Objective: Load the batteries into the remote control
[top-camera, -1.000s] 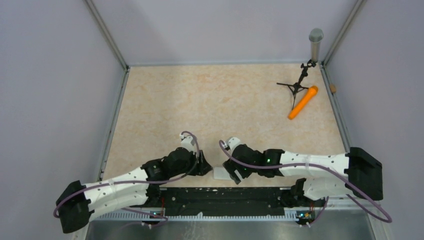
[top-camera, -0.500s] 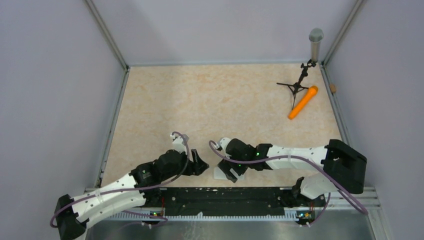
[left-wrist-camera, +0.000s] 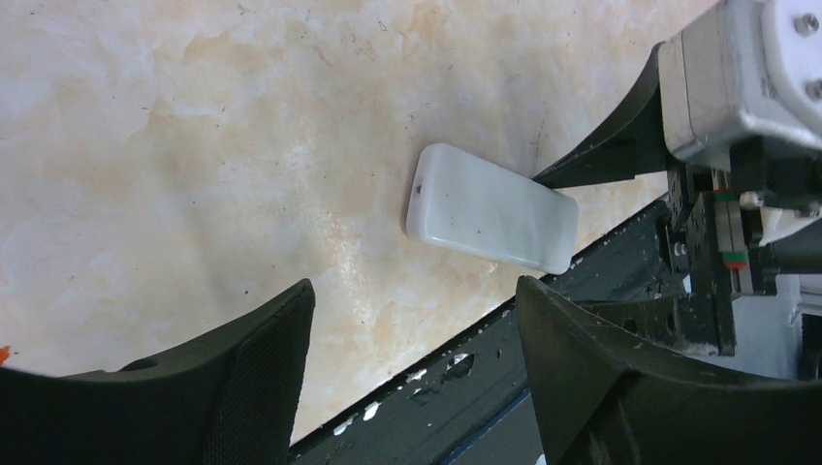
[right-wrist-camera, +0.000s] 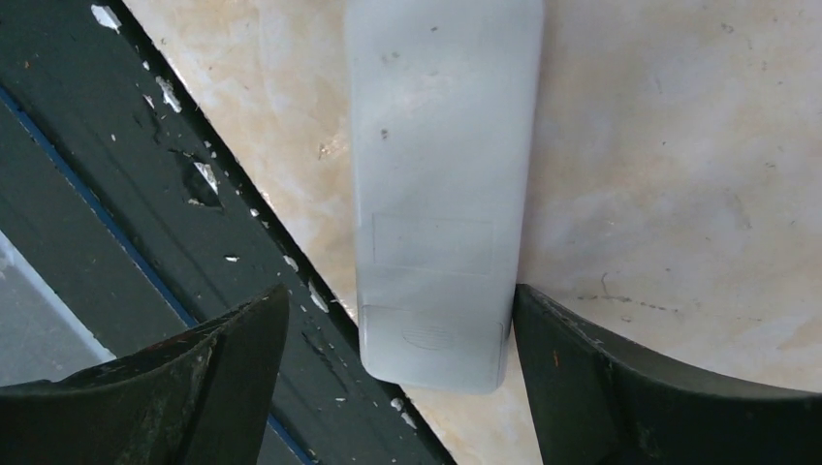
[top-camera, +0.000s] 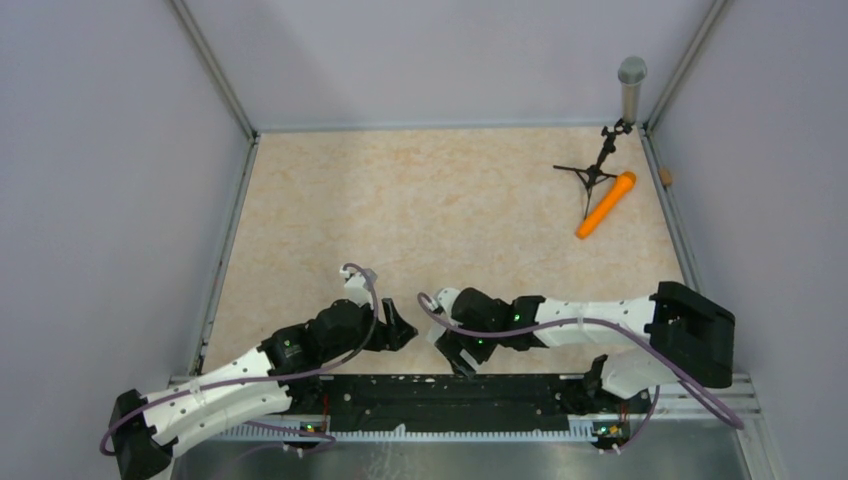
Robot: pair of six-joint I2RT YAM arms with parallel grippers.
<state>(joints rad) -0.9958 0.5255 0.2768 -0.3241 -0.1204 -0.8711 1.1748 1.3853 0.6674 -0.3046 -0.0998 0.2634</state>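
Nearest, along the black base rail (top-camera: 450, 390), the remote control (right-wrist-camera: 436, 194) lies back-up on the table (top-camera: 420, 200), one short end almost at the rail's edge. The right gripper (top-camera: 455, 355) reaches low over it, its arm stretched leftward along the rail. Its jaws are spread wide with the remote between them, and a gap shows on one side. The left gripper (top-camera: 404, 328), also spread, points at the remote from just beside, not touching. Beyond lies broad bare tabletop. An orange microphone (top-camera: 605, 205) and a small tripod (top-camera: 592, 172) sit far right.
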